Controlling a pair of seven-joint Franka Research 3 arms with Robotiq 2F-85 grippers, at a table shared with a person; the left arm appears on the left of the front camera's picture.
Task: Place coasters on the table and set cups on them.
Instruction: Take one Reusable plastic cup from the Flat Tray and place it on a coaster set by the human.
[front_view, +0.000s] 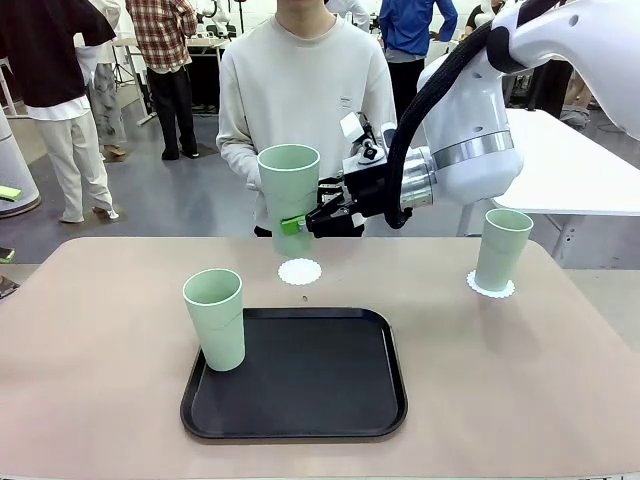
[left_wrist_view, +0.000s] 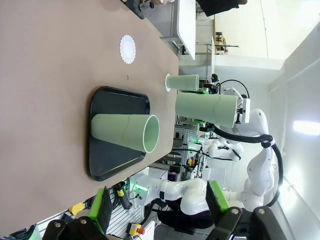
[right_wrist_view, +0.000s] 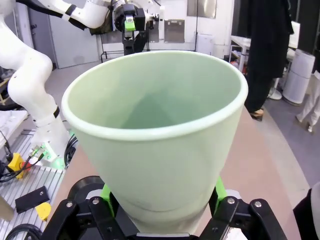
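My right gripper is shut on the lower part of a pale green cup, holding it upright high in the air; a bare white coaster lies at the table's far middle. The right wrist view looks into that cup between the green pads. A second cup stands on a coaster at the far right. The third cup stands at the left edge of the black tray. My left gripper is open and holds nothing, well away from the cups.
The beige table has bare room left and right of the tray. A person stands at the far side right behind the held cup. A white table is at the far right.
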